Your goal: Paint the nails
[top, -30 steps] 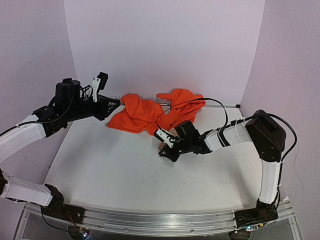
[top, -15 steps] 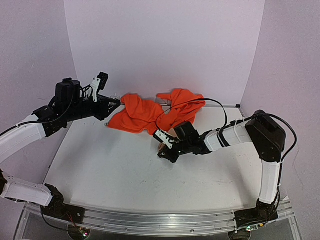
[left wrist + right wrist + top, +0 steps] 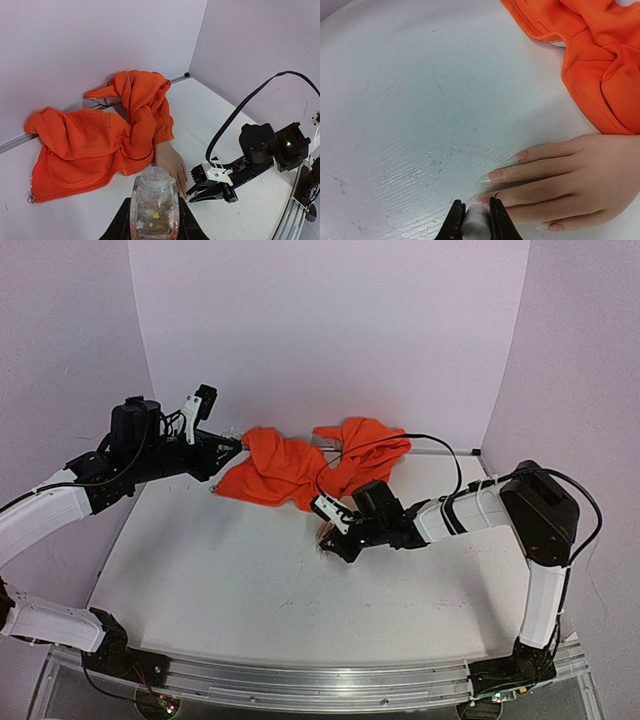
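The nails [image 3: 495,176] tip a stiff mannequin hand [image 3: 580,170] lying flat on the bench [image 3: 395,100]. They look glossy and probably slick, so brush them lightly and steady the hand at the palm. The right end effector [image 3: 476,227] clamps a white applicator [image 3: 476,216] at 1 nail. The left end effector [image 3: 152,227] grips a glass bottle [image 3: 154,197].

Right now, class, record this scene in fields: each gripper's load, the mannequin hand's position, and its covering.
left gripper: shut on clear glass bottle
right gripper: shut on small white piece, beside the nails
mannequin hand: palm down on table
sleeve: crumpled orange fabric, over the wrist
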Tool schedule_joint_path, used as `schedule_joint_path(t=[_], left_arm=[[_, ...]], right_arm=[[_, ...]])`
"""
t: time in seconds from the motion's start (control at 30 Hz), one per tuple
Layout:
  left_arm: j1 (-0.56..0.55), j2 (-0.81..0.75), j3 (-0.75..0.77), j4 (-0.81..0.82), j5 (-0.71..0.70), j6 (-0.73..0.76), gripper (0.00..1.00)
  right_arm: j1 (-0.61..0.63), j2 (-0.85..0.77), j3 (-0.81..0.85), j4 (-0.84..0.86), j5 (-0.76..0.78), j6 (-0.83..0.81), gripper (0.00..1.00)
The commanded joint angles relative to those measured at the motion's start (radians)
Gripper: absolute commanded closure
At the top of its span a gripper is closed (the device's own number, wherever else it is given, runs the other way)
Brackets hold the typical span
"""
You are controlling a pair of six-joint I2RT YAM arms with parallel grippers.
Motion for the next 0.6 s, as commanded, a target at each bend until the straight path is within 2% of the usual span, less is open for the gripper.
schedule_joint_path(t=[0.0,0.57], left_arm=[[0.006,-0.01,0.008,0.03,0.009,0.002,1.0],[0.006,-0.012,0.007,0.03,0.007,0.005,1.0]], right_arm=[[0.009,-0.021,0.019,0.018,0.029,0.01,1.0],[0.009,0.017,0.043,0.019,-0.004,0.004,1.0]])
